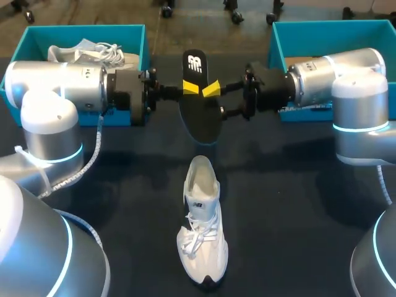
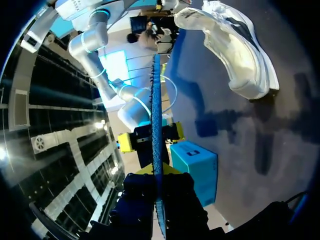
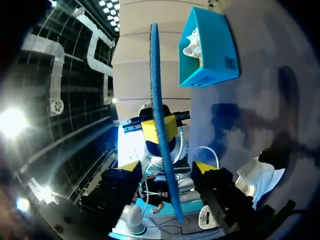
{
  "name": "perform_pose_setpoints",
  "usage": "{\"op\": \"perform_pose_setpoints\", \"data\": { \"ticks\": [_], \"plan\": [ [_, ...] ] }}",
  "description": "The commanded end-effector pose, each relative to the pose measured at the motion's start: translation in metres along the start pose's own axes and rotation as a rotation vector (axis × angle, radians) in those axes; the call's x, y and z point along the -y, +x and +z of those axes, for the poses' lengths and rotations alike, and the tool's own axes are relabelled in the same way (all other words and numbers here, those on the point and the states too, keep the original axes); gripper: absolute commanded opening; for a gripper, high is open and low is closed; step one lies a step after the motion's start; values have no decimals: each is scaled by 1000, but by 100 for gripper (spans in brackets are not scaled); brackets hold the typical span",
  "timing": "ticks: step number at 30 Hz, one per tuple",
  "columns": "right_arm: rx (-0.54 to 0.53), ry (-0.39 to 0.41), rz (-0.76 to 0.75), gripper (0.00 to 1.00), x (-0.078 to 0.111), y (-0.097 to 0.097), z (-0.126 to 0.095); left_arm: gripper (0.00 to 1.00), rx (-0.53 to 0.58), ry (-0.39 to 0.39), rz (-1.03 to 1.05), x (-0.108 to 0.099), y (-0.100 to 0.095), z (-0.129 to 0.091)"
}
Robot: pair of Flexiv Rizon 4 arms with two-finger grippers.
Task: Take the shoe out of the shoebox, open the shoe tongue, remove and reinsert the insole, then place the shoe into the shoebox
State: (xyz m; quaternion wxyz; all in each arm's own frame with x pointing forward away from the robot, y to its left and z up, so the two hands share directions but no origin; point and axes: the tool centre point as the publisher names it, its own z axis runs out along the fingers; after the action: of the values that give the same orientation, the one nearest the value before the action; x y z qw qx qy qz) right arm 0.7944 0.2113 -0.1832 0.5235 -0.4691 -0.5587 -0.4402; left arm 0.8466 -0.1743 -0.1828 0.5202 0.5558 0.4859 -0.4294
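- The insole [image 1: 198, 117] is pinched edge-on between the shut fingers of the left gripper [image 1: 190, 88], whose arm is held level.
- The right gripper [image 3: 168, 167], met tip to tip, is shown by its wrist view to be spread wide around the insole, untouching.
- The shoe [image 1: 201, 232] is seen upright on the table [image 1: 297, 204], well below both claws.
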Motion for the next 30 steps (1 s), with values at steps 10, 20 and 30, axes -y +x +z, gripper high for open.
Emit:
{"op": "perform_pose_setpoints", "data": {
  "ticks": [10, 20, 30],
  "plan": [
    [9, -46, -24, 48, 5, 1, 0, 0, 18, 12, -11, 0, -2, 4],
    [12, -79, -41, 46, 5, -3, 1, 0, 38, 10, -25, -2, -3, 2],
    [15, -92, -40, 42, 4, -4, 0, 0, 46, 8, -25, -1, -3, 2]
  ]
}}
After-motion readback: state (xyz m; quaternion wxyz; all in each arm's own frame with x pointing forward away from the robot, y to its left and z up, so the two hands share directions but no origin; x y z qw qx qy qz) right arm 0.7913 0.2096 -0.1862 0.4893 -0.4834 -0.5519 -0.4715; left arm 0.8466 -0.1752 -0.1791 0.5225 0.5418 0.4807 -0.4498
